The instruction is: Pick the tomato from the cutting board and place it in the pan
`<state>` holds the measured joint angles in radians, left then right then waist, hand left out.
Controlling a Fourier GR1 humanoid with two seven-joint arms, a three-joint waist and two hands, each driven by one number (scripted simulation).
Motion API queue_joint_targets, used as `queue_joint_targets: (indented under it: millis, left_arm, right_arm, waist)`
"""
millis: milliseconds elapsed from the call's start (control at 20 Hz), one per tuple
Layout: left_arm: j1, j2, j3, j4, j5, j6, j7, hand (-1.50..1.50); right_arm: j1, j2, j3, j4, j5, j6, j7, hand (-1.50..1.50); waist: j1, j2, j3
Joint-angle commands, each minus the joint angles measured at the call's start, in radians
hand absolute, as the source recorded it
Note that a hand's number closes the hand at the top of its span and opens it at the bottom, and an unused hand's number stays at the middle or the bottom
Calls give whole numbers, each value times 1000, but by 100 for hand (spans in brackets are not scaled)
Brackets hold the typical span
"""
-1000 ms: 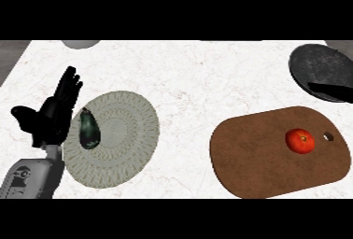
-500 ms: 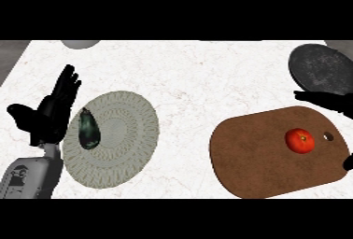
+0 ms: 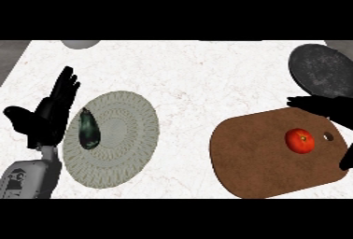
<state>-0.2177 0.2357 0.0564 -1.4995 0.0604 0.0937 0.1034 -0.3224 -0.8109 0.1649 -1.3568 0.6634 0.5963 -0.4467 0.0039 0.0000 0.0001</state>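
White marble with thin grey veins is covering the table point(image 3: 193, 74), and the job is only just starting. The tomato point(image 3: 300, 140), round, red and shiny, is still sitting on the cutting board point(image 3: 255, 158), a flat brown wooden slab with rounded corners and a small hole, at about 4 o'clock. The pan point(image 3: 321, 70), dark, round and dull, is waiting empty at 2 o'clock, just past the board. The right hand point(image 3: 324, 106) is reaching in over the board's far edge, near the tomato but not touching it; I cannot tell its fingers. The left hand point(image 3: 48, 114) is resting at 9 o'clock, fingers straight and apart, beside a pale woven plate point(image 3: 124, 140) holding a dark eggplant point(image 3: 88, 128).
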Motion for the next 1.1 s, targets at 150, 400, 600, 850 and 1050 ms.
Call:
queue_joint_targets:
  millis: [150,400,600,850,1050]
  left_arm:
    - [7,-31,-9,-23,-40,12,-8,0]
    - [-28,-48,0,54,-47,1,-38,0]
    - [24,-32,35,30,-21,-32,-51,0]
    - [-9,-24,43,75,-31,-57,-55,0]
    - [-101,-50,44,119,-67,6,-28,0]
  right_arm:
    - [-18,56,4,98,134,-19,-57,-150]
    - [-51,146,25,111,198,-26,-15,-150]
    - [35,116,9,63,259,-60,-39,-150]
    - [-37,196,34,156,327,-46,-50,-150]
    - [-7,159,7,156,340,-11,-92,-150]
  waist:
    - [0,0,0]
    - [0,1,0]
    - [-3,0,0]
    - [-1,1,0]
    - [-7,1,0]
